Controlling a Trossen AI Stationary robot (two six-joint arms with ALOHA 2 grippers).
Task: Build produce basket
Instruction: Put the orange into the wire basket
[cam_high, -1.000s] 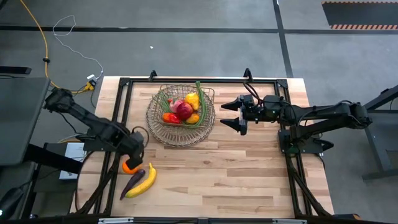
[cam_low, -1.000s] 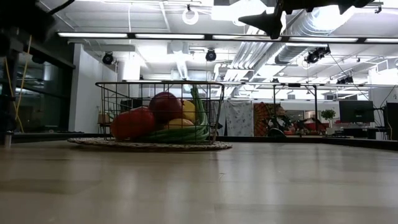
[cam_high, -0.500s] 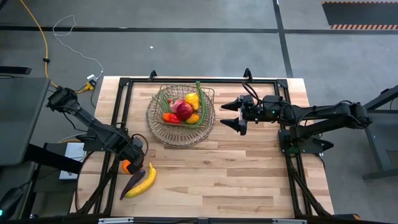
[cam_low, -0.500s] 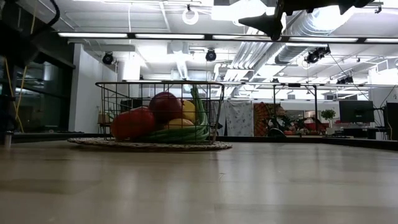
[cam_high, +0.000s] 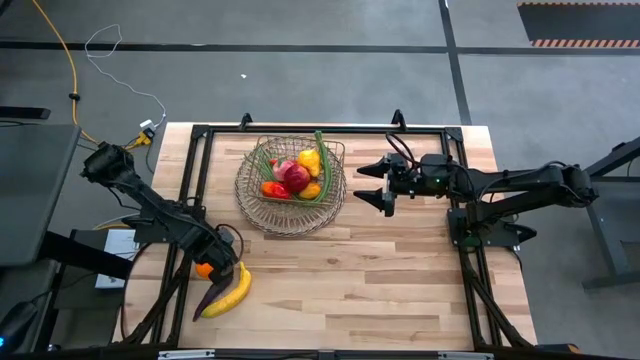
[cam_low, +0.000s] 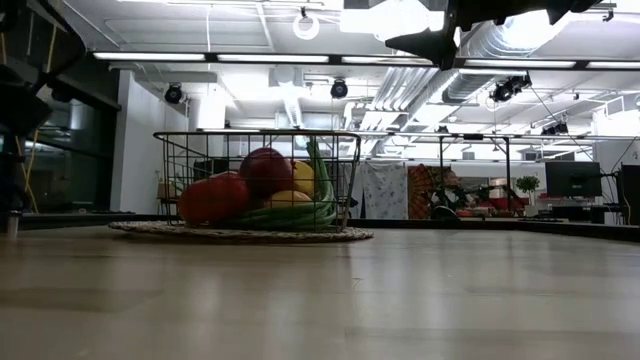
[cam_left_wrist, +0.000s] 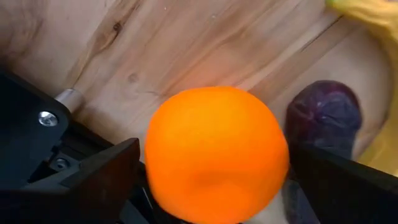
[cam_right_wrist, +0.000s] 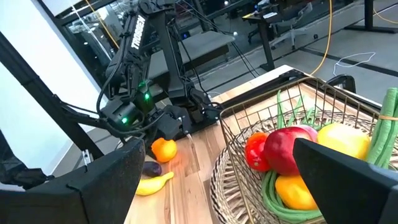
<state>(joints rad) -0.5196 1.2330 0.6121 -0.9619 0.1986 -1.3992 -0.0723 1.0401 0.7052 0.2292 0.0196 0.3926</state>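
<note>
My left gripper (cam_left_wrist: 211, 205) straddles the orange (cam_left_wrist: 214, 152) at the table's near-left edge, fingers wide, not yet clamped (eggplant (cam_left_wrist: 323, 118) and banana (cam_high: 232, 290) touch alongside). Next: close, lift clear, carry to the basket (cam_high: 290, 215), far centre. My right gripper (cam_high: 383, 186) waits released beside it.

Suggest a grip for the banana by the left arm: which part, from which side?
Probably the banana at mid-length, from above, fingers across its narrow width. It lies flat on the table, with the eggplant tight along one side, so the middle of the curve looks most exposed. The left gripper is at the orange right now.
</note>
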